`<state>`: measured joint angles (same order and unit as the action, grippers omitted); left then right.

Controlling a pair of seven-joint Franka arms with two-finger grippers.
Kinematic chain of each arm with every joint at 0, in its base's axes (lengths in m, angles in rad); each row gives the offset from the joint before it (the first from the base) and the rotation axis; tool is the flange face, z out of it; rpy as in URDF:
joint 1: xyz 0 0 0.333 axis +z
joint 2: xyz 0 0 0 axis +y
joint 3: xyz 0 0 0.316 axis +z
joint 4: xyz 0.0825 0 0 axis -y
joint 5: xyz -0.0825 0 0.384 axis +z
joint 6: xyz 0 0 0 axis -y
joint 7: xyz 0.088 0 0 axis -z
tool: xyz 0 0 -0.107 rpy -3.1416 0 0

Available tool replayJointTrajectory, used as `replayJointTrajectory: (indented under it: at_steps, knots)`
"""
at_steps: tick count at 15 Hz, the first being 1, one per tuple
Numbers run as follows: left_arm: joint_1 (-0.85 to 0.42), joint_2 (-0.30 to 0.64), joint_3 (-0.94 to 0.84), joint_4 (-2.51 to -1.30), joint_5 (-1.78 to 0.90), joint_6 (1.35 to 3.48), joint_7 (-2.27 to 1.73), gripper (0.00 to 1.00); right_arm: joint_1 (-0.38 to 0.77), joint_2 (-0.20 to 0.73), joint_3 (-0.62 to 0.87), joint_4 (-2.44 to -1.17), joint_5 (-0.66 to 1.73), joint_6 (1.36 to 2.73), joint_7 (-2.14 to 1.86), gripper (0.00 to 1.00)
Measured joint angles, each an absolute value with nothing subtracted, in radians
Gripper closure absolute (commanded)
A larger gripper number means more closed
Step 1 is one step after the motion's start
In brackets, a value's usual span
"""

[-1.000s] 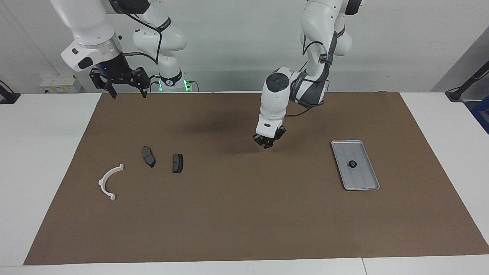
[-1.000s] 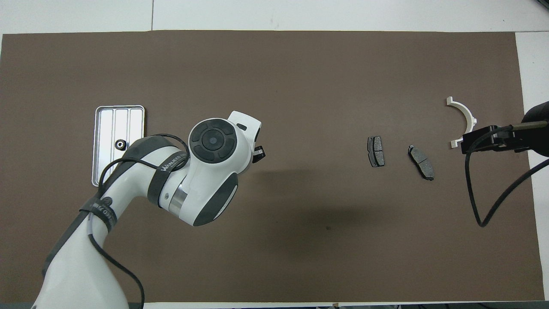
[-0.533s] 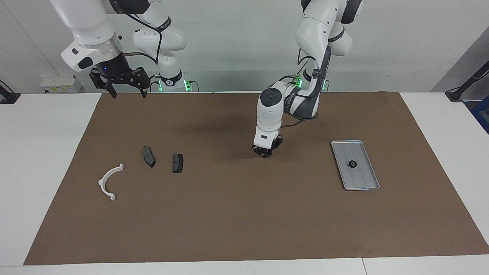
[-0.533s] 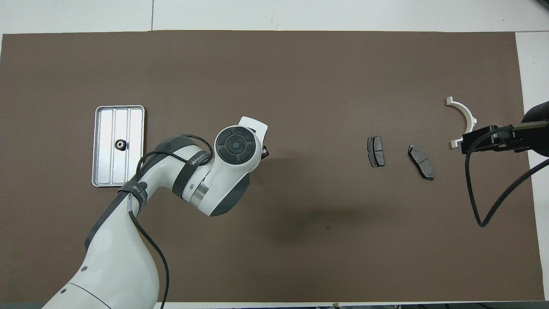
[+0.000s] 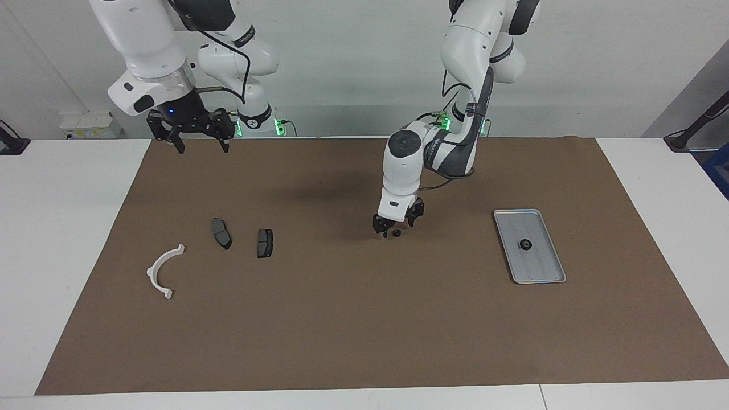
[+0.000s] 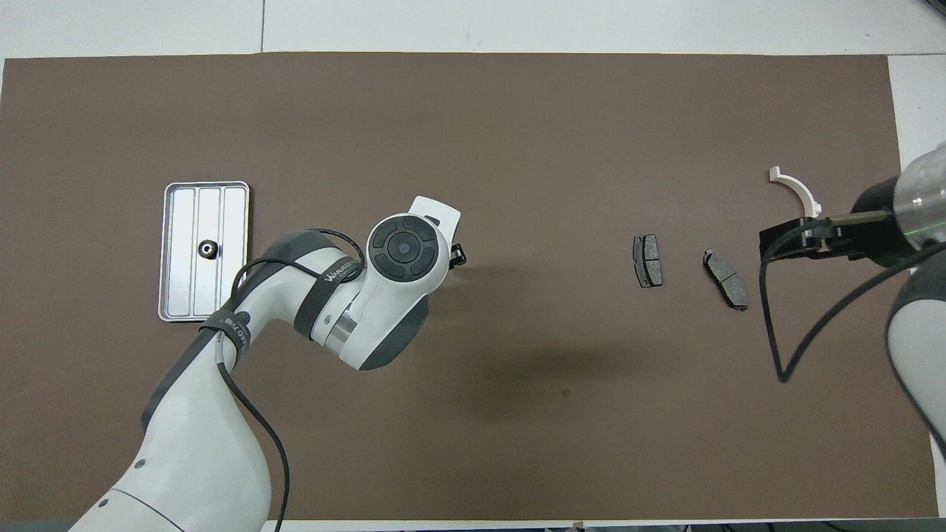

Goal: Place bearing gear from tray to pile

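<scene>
A small dark bearing gear (image 5: 395, 233) lies on the brown mat (image 5: 364, 319) mid-table, between the fingers of my left gripper (image 5: 393, 226), which stands open just above it. In the overhead view the left arm's wrist hides that gear. Another bearing gear (image 5: 524, 245) (image 6: 208, 249) sits in the silver tray (image 5: 547, 267) (image 6: 185, 295) toward the left arm's end. The pile is a white half-ring bracket (image 5: 162, 270) (image 6: 794, 188) and two dark brake pads (image 5: 221, 233) (image 5: 265, 242) toward the right arm's end. My right gripper (image 5: 196, 138) hangs open, high over the right arm's end of the mat.
The brown mat covers most of the white table (image 5: 68, 239). The right arm's black cable (image 6: 805, 325) loops over the mat near the bracket. The left arm's elbow (image 6: 369, 295) overhangs the mat between the tray and the pile.
My left gripper came down to the mat mid-table and opened, leaving a small dark gear lying between its fingers. The right gripper has shifted slightly toward the table's middle.
</scene>
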<state>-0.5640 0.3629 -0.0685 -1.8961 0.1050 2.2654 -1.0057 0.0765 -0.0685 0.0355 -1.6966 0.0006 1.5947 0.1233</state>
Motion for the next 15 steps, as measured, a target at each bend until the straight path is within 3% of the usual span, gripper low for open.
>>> replayJointTrajectory:
  at_steps: [4,8,12,15]
  knots:
    - [-0.416,0.223,-0.057,-1.851,0.092,2.069,-0.746,0.14,0.197,-0.042,0.044,-1.812,0.001,1.779,0.339,0.00]
    - [-0.202,0.071,-0.043,-1.779,0.052,1.833,-0.387,0.14,0.299,0.068,0.045,-1.848,0.001,1.946,0.537,0.00]
    - [0.014,0.050,-0.036,-1.716,0.000,1.770,-0.054,0.23,0.414,0.208,0.045,-1.845,0.001,2.104,0.728,0.00]
    - [0.052,0.078,-0.036,-1.772,-0.003,1.881,0.029,0.23,0.484,0.305,0.045,-1.794,0.001,2.151,0.868,0.00]
